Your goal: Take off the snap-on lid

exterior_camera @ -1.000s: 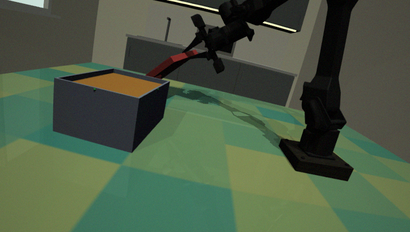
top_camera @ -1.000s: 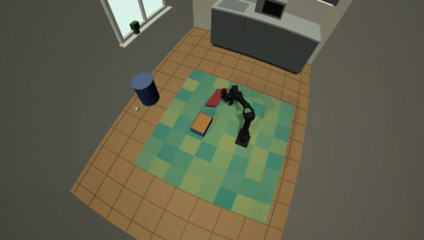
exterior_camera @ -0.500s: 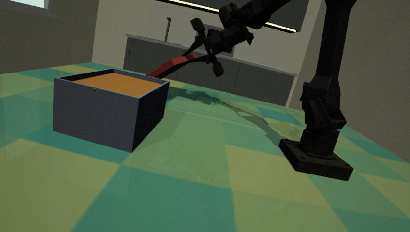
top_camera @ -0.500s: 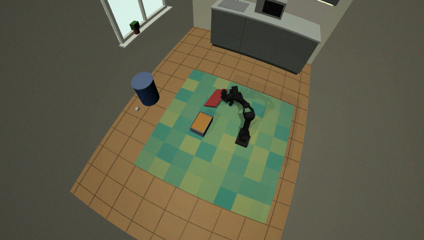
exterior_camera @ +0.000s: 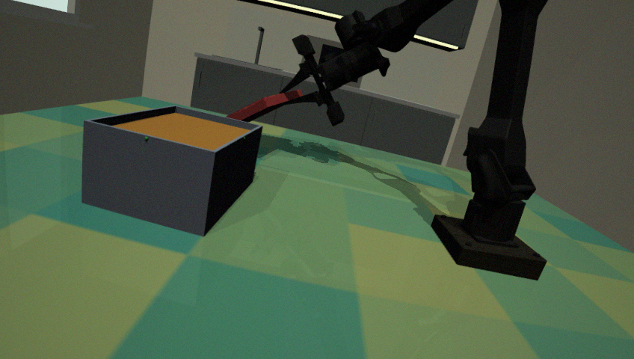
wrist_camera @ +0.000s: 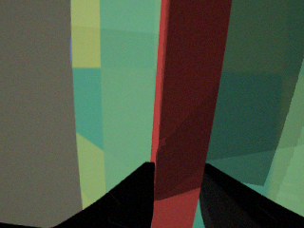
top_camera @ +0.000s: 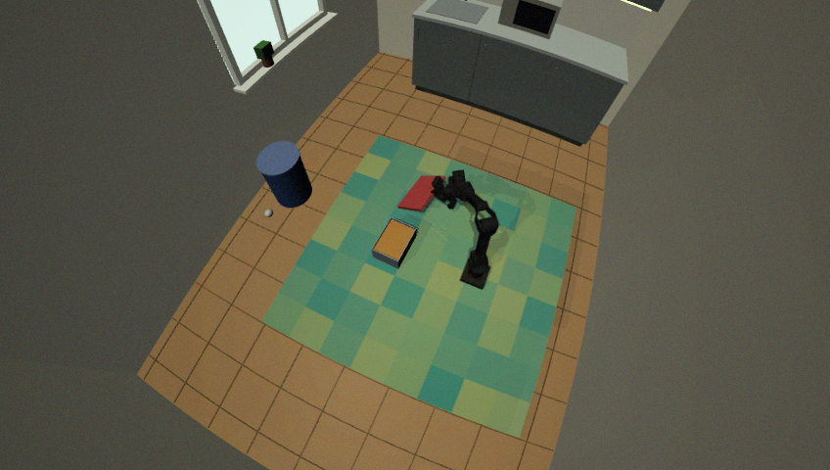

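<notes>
The grey storage box [top_camera: 385, 257] [exterior_camera: 146, 173] stands upright on the table [top_camera: 401, 352] [exterior_camera: 284, 307], uncovered, with an orange surface [top_camera: 393, 240] [exterior_camera: 182, 129] inside its rim. My gripper [top_camera: 438, 188] [exterior_camera: 285, 96] [wrist_camera: 177, 173] is shut on an edge of the red lid [top_camera: 418, 197] [exterior_camera: 262, 105] [wrist_camera: 190, 95]. The lid is off the box, beyond it in the exterior view, and tilted, its far end lower than the gripped edge. The gripped edge is above the table. Whether the low end touches the table is hidden behind the box in the exterior view.
Small green bumps [exterior_camera: 146, 138] show on the box wall near the rim. The arm's base [top_camera: 476, 274] [exterior_camera: 493, 253] stands right of the box. A blue cylinder [top_camera: 286, 177] and a small white ball [top_camera: 268, 212] are on the tiled floor at the left, beyond the patchwork surface.
</notes>
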